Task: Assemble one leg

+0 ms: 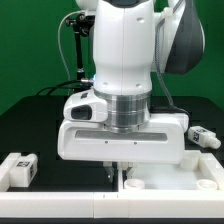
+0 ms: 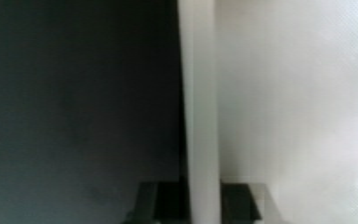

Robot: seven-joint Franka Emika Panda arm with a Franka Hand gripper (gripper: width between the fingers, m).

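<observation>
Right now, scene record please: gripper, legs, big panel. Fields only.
gripper: down low at the table, fingers on either side of the panel's edge; clamped on it
panel: large, white, flat, at the exterior view's lower right
leg 1: lying at the exterior view's left, clear of the gripper
leg 2: lying at the exterior view's right, beyond the panel
leg in gripper: none

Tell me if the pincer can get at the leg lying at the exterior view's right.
Probably yes. The leg lies uncovered on the black table, nothing on it. The pincer sits low at the edge of the white panel, so it must lift first.
</observation>
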